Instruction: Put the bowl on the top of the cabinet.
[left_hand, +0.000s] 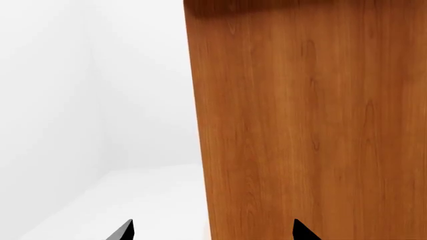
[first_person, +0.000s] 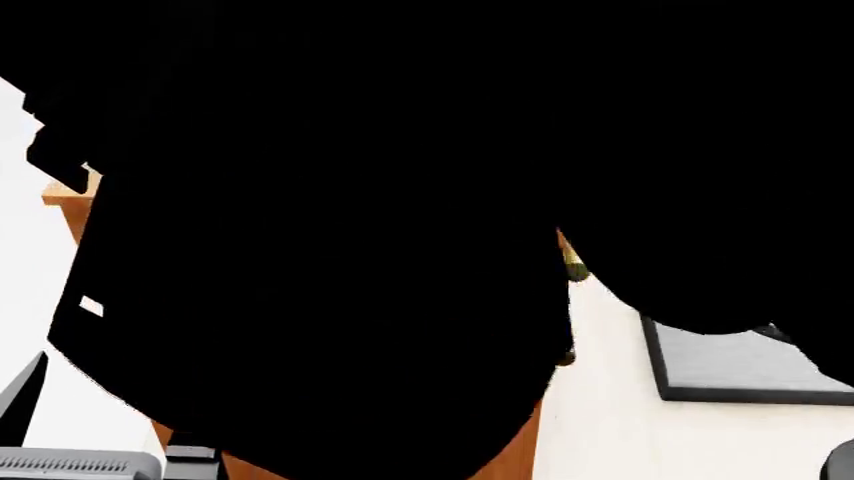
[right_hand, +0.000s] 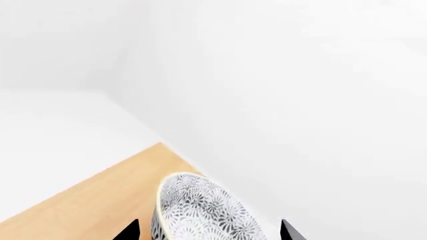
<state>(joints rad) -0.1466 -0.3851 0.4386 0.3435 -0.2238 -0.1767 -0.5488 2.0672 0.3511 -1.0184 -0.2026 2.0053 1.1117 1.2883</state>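
In the right wrist view the bowl (right_hand: 207, 210), white with a dark leaf pattern and a thin yellow-green rim, sits tilted between the fingertips of my right gripper (right_hand: 209, 231). The gripper is open. Behind the bowl lies a flat light-orange wooden surface, the cabinet top (right_hand: 87, 200), with its corner near the white wall. My left gripper (left_hand: 213, 231) is open and holds nothing. It faces the tall orange-brown side of the cabinet (left_hand: 307, 125). In the head view a black part of the robot hides almost everything, and only slivers of the cabinet (first_person: 514, 460) show.
White walls (right_hand: 300, 75) stand close behind the cabinet top. A white floor (left_hand: 133, 200) and wall corner lie beside the cabinet. A brass handle (first_person: 573, 266) shows in the head view. A grey panel in a black frame (first_person: 727, 365) lies lower right.
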